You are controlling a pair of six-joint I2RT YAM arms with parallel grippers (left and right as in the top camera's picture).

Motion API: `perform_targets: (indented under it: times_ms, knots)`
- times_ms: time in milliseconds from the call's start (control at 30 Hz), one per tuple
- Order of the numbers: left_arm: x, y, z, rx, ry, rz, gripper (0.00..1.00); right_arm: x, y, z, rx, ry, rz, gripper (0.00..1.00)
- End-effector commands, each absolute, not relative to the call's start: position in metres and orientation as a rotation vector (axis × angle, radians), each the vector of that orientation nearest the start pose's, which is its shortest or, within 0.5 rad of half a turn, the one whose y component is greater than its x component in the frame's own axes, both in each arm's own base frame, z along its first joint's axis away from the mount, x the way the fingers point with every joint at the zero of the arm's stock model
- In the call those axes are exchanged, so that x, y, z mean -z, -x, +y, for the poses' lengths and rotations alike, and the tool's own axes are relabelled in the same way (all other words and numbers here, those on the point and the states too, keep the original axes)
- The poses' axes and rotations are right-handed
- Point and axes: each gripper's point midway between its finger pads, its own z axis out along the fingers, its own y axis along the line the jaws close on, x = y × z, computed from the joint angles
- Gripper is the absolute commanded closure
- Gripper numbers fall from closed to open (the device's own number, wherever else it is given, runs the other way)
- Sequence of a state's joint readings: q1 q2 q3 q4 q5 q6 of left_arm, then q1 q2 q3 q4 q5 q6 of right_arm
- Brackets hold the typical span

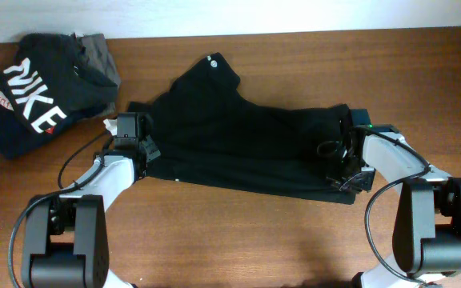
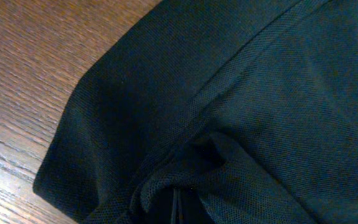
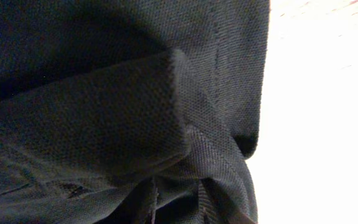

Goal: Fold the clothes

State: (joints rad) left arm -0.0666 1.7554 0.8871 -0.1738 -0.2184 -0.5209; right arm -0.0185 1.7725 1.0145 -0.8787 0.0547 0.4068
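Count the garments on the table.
3: a black T-shirt spread in the middle, a NIKE garment at the far left, and a grey one tucked behind it. More may be hidden in that pile.

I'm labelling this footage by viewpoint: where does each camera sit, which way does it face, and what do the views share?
Overhead: above the table, looking down on the black T-shirt, both arms, left gripper and right gripper at its ends.
Left wrist: close on the shirt's edge and table; fingers buried in pinched cloth.
Right wrist: closer still on folded cloth, glare at right; fingers hidden too.
Shared: the shirt.
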Motion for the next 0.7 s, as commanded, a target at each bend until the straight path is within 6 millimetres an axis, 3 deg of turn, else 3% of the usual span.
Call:
perform_targets:
  times_ms: [0,167,333,400,467,500,533,600,667]
  knots:
    - [-0.033,-0.395,0.024,-0.108,0.692,2.429,0.99,-0.006,-0.282,-0.029,0.208,-0.662,3.088,0.73]
    - [-0.052,-0.393,0.024,-0.097,0.685,2.403,0.96,-0.019,-0.287,-0.03,0.212,-0.665,3.095,0.73]
    - [-0.084,-0.39,0.024,-0.066,0.678,2.347,0.84,-0.057,-0.297,-0.038,0.288,-0.667,3.096,0.77]
    - [-0.102,-0.387,0.024,-0.051,0.675,2.312,0.73,-0.079,-0.304,-0.039,0.294,-0.665,3.089,0.73]
    - [-0.129,-0.384,0.024,-0.031,0.67,2.266,0.51,-0.103,-0.313,-0.037,0.268,-0.663,3.07,0.48]
    - [-0.143,-0.383,0.022,-0.007,0.663,2.244,0.37,-0.115,-0.318,-0.037,0.262,-0.662,3.056,0.14]
    - [-0.149,-0.383,0.02,0.013,0.655,2.24,0.3,-0.12,-0.32,-0.037,0.259,-0.658,3.047,0.01]
    - [-0.172,-0.389,-0.007,0.189,0.539,2.254,0.2,-0.133,-0.331,-0.038,0.243,-0.654,3.006,0.01]
    - [-0.201,-0.396,-0.045,0.426,0.392,2.263,0.2,-0.142,-0.34,-0.035,0.206,-0.65,2.974,0.01]
